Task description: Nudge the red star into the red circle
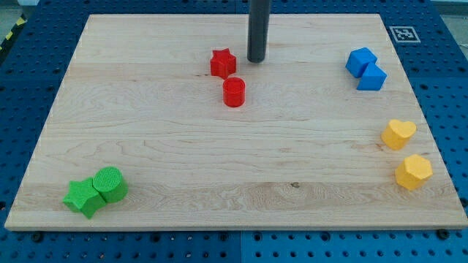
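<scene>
A red star (222,63) lies on the wooden board (234,183) near the view's top centre. A red circle (233,92), a short cylinder, stands just below and slightly right of it; the two look close or barely touching. My tip (256,60) rests on the board just right of the red star, with a small gap between them, and up and to the right of the red circle.
Two blue blocks (365,68) sit together at the view's top right. A yellow heart (398,134) and a yellow hexagon (414,172) lie at the right edge. A green star (82,196) and a green circle (110,183) touch at the bottom left.
</scene>
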You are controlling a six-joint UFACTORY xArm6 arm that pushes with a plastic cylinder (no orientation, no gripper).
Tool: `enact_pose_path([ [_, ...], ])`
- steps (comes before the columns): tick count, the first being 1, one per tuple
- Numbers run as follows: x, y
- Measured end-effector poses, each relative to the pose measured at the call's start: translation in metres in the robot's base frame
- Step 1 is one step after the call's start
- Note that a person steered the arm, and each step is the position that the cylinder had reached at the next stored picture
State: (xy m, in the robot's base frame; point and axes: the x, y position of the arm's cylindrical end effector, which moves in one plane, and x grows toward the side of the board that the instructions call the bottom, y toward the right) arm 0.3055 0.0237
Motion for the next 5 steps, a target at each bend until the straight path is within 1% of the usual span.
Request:
enact_pose_path([
  [1, -0.020, -0.055],
  [2, -0.018, -0.073],
  [4, 0.026, -0.067],
  [5, 0.040, -0.064],
])
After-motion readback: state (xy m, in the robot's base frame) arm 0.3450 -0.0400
